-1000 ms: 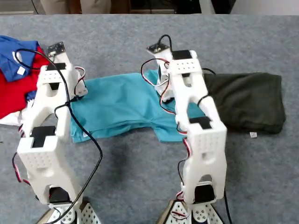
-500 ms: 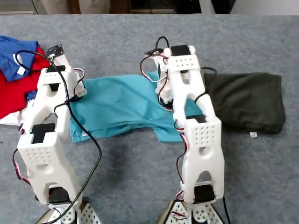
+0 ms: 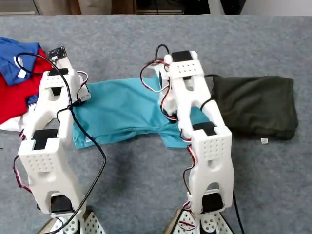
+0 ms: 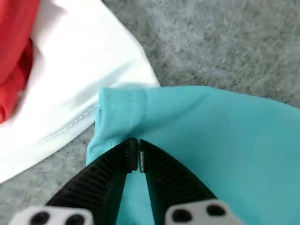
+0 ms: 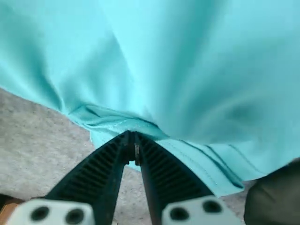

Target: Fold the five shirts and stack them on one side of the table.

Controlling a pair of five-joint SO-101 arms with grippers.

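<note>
As the teal shirt lies spread on the bench beside a folded dark shirt, the left gripper clamps its left end and the right gripper its near edge. The fold appears under way, and the next move likely calls for holding both arms almost still.

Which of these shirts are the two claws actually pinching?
The teal shirt: the left gripper and right gripper each pinch its edge. The dark green shirt and red shirt lie unheld.
</note>
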